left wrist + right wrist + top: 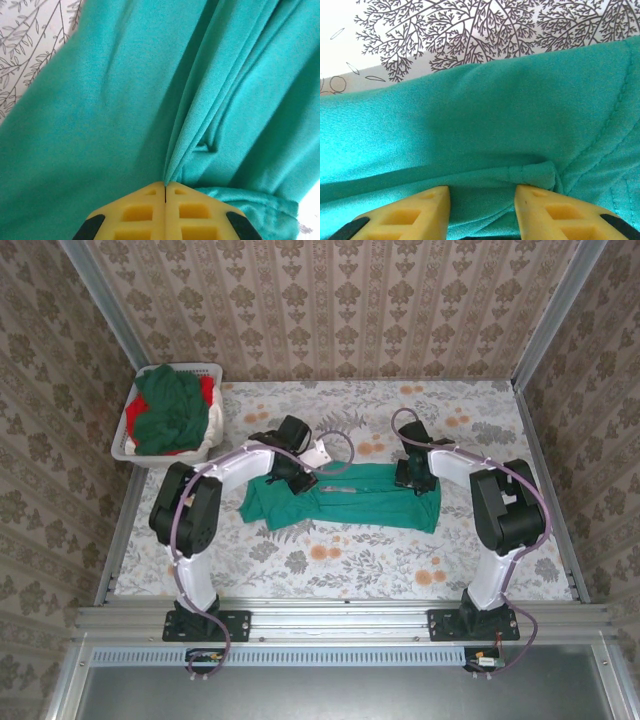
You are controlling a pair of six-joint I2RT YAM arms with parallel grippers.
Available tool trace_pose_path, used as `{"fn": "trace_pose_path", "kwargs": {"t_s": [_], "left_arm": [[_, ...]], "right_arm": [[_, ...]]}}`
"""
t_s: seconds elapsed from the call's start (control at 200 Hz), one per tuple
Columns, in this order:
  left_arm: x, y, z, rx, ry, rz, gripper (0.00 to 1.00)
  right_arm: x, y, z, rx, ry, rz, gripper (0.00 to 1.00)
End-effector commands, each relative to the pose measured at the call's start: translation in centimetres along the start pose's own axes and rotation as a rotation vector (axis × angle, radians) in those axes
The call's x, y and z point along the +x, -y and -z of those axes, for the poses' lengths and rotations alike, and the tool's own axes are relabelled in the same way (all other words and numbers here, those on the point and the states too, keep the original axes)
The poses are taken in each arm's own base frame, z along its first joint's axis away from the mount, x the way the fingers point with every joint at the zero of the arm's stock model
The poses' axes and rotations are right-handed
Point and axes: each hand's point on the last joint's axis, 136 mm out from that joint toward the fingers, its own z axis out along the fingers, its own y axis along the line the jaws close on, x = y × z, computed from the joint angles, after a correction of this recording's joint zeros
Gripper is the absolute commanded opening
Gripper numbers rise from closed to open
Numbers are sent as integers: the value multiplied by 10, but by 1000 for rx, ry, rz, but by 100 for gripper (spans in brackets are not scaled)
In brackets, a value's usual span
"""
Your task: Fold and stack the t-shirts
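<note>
Yellow fingertips (145,212) of our left claw (165,189) sit nearest the lens. They are pressed together on a thin ridge of the teal shirt (100,125), which fans away from the pinch in long pleats. At the other wrist, our right claw (481,196) is spread, with one finger on either side of a rolled hem. It rests against the cloth but grips nothing.

Further out, seen from above, the teal shirt lies as a long band across the middle of the patterned table (330,570). The left claw is at its upper left edge and the right claw at its upper right. Farthest off, a white basket (127,448) in the back left corner holds a dark green shirt (170,405) and a red shirt (207,390).

We judge the fold only partly made. If the left claw pulls before the right one shuts, the band would likely drag sideways and bunch. The left pinch holds by the very tips, so the ridge could slip free. When the right claw closes, it may catch just the top layer, and the lower layer would then sag and spoil the fold.
</note>
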Motion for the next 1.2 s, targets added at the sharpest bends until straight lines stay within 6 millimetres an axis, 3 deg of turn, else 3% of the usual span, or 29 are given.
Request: {"fn": "trace_pose_path", "kwargs": {"t_s": [0.0, 0.18, 0.395, 0.445, 0.52, 0.55, 0.58, 0.595, 0.69, 0.78, 0.87, 1.05, 1.195], "left_arm": [[-1, 14, 16, 31, 50, -65, 0], [23, 24, -1, 99, -61, -64, 0], [36, 22, -17, 119, -151, -31, 21], [33, 20, -16, 115, -142, -25, 35], [27, 15, -14, 104, -125, -3, 48], [24, 12, -12, 99, -114, 9, 63], [20, 9, -9, 99, -95, 25, 95], [18, 7, -7, 99, -85, 32, 99], [1, -5, 10, 103, 9, 100, 100], [-16, -17, 30, 112, 134, 178, 100], [-14, -46, 44, 85, 209, 298, 100], [32, -95, 20, -103, 8, 531, 100], [61, -104, -3, -93, -106, 677, 100]], "right_arm": [[10, 16, 10, 39, -16, -30, 43], [5, 14, 22, 19, 13, -46, 43], [10, 15, 10, 29, -12, -49, 44], [12, 17, 7, 41, -19, -48, 44], [14, 19, 5, 51, -27, -45, 42], [15, 21, 5, 59, -28, -41, 40], [15, 24, 6, 71, -26, -43, 38], [16, 26, 6, 77, -26, -44, 37], [18, 37, 6, 96, -27, -60, 23], [21, 48, 8, 107, -29, -78, 23], [27, 54, 16, 116, -40, -82, 23], [17, 31, 47, 0, 41, -80, 29], [2, 0, 38, -70, 59, -30, 33]]}}
